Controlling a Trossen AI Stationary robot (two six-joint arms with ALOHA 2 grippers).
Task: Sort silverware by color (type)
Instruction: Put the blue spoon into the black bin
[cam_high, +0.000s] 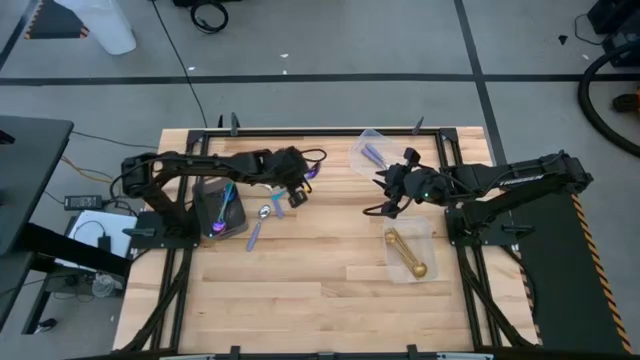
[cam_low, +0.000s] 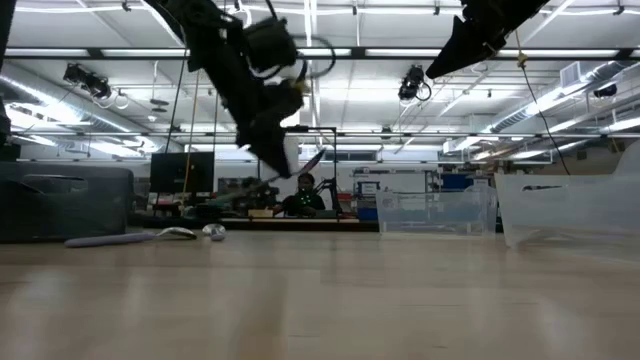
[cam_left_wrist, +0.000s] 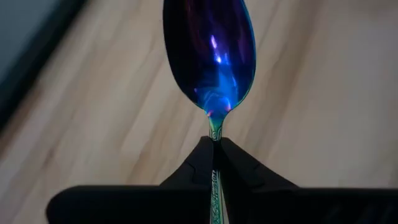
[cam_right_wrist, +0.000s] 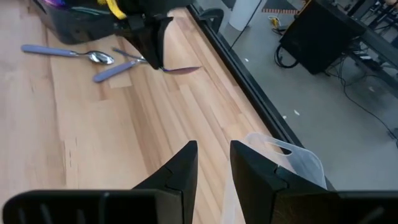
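No brand, label or writing can be read in any view.

The left gripper (cam_high: 300, 183) is held above the table (cam_high: 320, 290) near its far middle, just right of the tray (cam_high: 205, 190). Its fingers (cam_left_wrist: 239, 171) are clamped on a purple-blue spoon (cam_left_wrist: 210, 53). The left wrist view shows the thin teal neck of the handle pinched between the two dark pads, with the bowl standing out clear beyond the fingertips, its hollow face towards the camera. In the high view the spoon's tip shows at the gripper's far side, and in the right wrist view it juts sideways from the left gripper, level above the wood.

Two silver spoons with lilac handles lie on the table just beside the tray. One (cam_high: 258, 227) points towards the near edge, the other (cam_high: 277, 203) lies close under the left gripper. In the low view they rest flat on the boards at the left. More spoons with purple and teal tints stand in the tray (cam_high: 222, 205).

The right gripper (cam_high: 385, 195) hangs in the air right of centre, well apart from the left one, its fingers (cam_right_wrist: 180, 168) a little apart and holding nothing. Beyond it a clear container (cam_high: 372, 150) holds two lilac-handled pieces (cam_high: 372, 154). Nearer the front, a second container (cam_high: 410, 262) holds gold spoons (cam_high: 405, 253).
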